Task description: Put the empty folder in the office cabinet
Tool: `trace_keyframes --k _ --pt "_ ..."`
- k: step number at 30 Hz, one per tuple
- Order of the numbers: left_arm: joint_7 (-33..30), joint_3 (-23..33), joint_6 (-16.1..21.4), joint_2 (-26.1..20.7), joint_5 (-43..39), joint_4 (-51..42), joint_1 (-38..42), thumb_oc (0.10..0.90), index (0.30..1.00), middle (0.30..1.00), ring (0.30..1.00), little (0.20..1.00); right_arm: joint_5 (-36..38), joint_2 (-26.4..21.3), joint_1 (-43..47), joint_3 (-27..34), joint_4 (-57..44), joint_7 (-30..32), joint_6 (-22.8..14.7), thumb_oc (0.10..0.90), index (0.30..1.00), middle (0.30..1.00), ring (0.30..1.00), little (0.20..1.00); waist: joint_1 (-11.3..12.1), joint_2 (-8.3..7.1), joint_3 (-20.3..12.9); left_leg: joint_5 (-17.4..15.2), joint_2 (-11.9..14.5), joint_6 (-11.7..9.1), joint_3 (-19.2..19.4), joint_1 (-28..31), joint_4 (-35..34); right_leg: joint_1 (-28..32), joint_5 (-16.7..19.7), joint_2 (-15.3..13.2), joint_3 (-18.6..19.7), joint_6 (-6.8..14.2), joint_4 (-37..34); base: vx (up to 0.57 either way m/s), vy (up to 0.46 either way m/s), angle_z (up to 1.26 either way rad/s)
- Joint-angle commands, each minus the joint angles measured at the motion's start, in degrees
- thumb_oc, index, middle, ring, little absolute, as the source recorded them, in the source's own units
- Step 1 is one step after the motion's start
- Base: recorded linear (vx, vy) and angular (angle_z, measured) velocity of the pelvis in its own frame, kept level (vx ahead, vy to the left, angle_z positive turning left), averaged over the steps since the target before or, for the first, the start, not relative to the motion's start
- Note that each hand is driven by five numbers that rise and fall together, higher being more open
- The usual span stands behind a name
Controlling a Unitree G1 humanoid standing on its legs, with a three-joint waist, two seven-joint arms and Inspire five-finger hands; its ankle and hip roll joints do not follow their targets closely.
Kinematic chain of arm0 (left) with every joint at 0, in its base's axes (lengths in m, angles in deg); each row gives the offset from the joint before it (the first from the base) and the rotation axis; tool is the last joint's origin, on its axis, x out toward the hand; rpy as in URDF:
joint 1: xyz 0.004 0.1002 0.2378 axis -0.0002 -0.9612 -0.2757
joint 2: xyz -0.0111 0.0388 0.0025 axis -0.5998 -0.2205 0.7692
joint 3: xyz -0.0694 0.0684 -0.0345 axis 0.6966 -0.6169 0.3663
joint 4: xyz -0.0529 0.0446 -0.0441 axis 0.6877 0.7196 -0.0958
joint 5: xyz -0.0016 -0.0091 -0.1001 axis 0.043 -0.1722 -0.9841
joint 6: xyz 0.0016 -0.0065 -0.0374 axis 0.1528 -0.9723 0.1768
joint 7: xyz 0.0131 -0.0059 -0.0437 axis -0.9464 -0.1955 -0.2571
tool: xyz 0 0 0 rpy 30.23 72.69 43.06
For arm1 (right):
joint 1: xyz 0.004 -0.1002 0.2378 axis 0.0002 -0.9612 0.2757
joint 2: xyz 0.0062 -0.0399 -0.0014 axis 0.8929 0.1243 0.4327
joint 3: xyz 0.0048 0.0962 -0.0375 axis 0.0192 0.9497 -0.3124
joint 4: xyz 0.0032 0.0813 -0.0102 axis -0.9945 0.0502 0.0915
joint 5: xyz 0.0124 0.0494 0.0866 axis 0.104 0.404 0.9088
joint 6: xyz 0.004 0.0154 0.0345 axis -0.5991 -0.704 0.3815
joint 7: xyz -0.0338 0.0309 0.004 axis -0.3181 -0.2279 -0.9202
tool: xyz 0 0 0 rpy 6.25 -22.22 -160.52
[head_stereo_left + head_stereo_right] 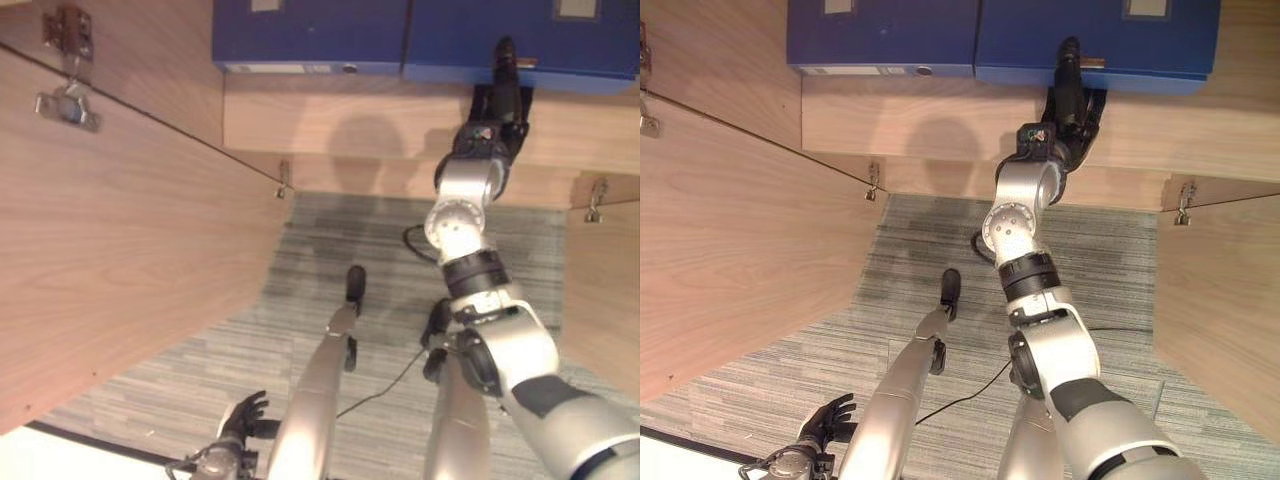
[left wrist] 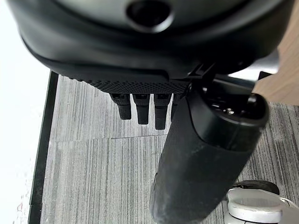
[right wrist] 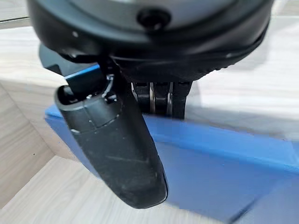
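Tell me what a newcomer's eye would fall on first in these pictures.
First, the two blue folders side by side on the wooden cabinet shelf: the right folder and the left folder. Next, the right robot hand, reaching up from the lower right, fingers and thumb spread at the right folder's near edge. Last, the left robot hand hangs low over the grey striped carpet, fingers relaxed and holding nothing.

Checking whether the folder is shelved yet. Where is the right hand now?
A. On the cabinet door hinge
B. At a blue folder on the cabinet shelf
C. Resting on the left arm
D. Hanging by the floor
B: the right hand reaches up to the right-hand blue folder on the cabinet shelf, its fingers against the folder's edge.
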Motion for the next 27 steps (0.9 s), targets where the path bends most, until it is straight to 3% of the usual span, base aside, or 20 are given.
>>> trace_keyframes --k 1,6,13,20,27 --pt "-1.8 -0.7 -1.6 0.2 -1.6 4.8 -2.8 0.8 0.9 0.9 0.9 0.9 -0.9 -0.3 -1.2 -0.7 -4.5 -2.2 -1.7 0.8 0.9 0.9 0.9 0.9 0.8 0.15 2.1 -4.8 -1.3 -1.4 -2.0 -1.5 0.6 5.5 -0.8 0.2 -2.5 2.9 -3.5 0.0 0.0 0.0" --pt "-1.7 -0.6 -1.1 0.1 -1.9 3.6 -3.4 0.8 0.9 0.9 0.9 0.9 3.7 1.2 -1.5 0.3 -7.4 -9.2 -5.5 0.8 0.9 0.9 0.9 0.9 1.2 0.62 2.3 -4.8 -1.4 -1.4 -2.0 -1.1 0.4 5.8 -1.0 0.3 -2.5 2.9 -3.3 0.0 0.0 0.0" --pt "-2.2 -0.8 -1.4 0.7 -2.1 4.1 -3.3 0.8 0.9 0.9 0.9 0.9 -0.3 3.7 -5.2 -2.9 -19.1 -8.3 -8.4 0.8 0.9 0.9 0.9 0.9 0.7 0.29 2.8 -4.6 -1.2 -1.5 -1.9 -0.8 0.2 5.6 -0.8 0.4 -2.6 2.9 -3.4 0.0 0.0 0.0" --pt "-2.6 -1.5 -1.2 0.7 -2.2 0.5 -4.3 0.8 0.9 0.9 0.9 0.9 -2.2 5.2 -7.9 -6.0 -30.2 -10.0 -9.5 0.8 0.9 0.9 0.9 0.9 0.0 0.38 3.1 -4.5 -1.1 -1.4 -1.8 -0.9 0.2 5.6 -0.5 0.2 -2.6 3.0 -3.3 0.0 0.0 0.0" --pt "-1.5 -1.8 -0.9 -1.2 -3.6 -1.0 -5.6 0.8 0.9 0.9 0.9 0.9 -2.1 0.4 -8.4 -11.9 -31.9 -13.3 -6.4 0.8 0.9 0.9 0.9 0.9 -0.1 -0.19 3.4 -4.3 -0.9 -1.4 -1.5 -0.5 0.2 5.8 0.2 0.1 -2.6 3.0 -3.5 0.0 0.0 0.0"
